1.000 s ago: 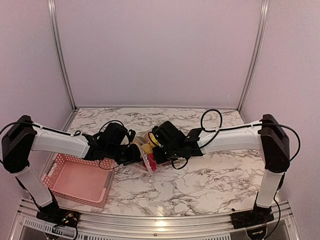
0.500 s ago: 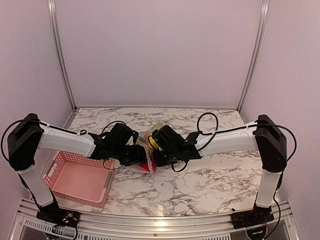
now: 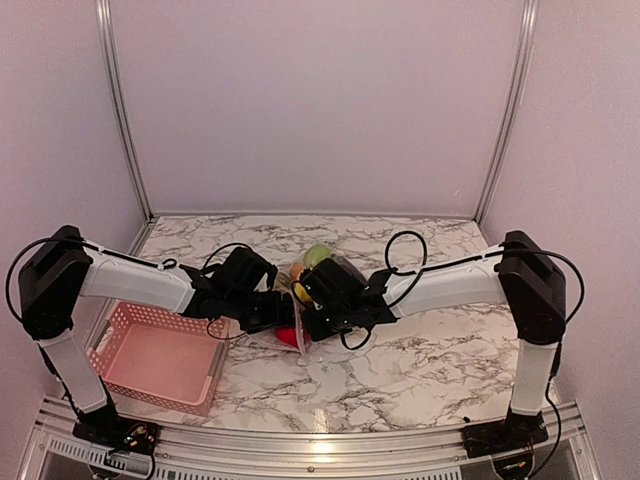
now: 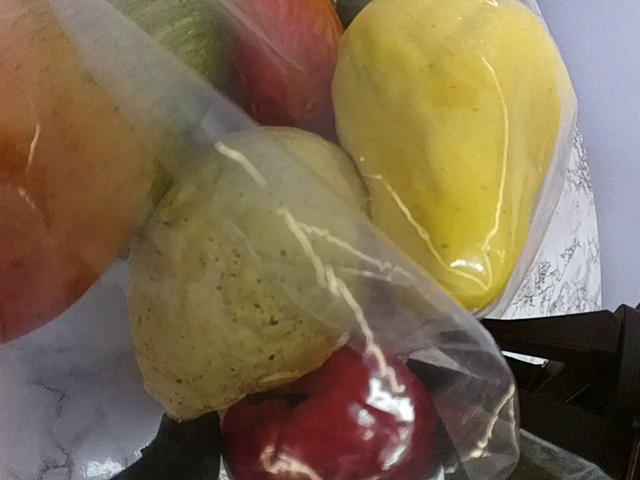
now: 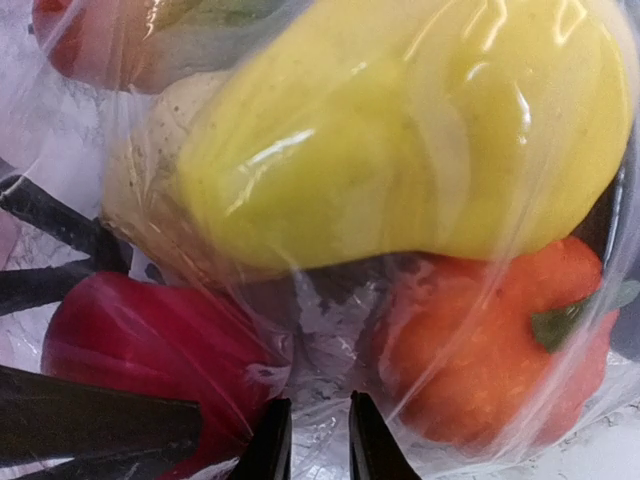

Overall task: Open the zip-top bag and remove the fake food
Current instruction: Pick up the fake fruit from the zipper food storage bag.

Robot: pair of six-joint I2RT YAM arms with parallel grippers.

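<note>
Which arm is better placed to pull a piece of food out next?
Probably left: the left tool stands open beside the red piece, while the right tool is only slightly open at the zip-top bag film.

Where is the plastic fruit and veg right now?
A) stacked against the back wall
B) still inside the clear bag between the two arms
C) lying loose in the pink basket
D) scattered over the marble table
B: in both wrist views the fake food sits behind the crinkled clear plastic of the zip-top bag, and the top view shows that bundle between the two arms.
</note>
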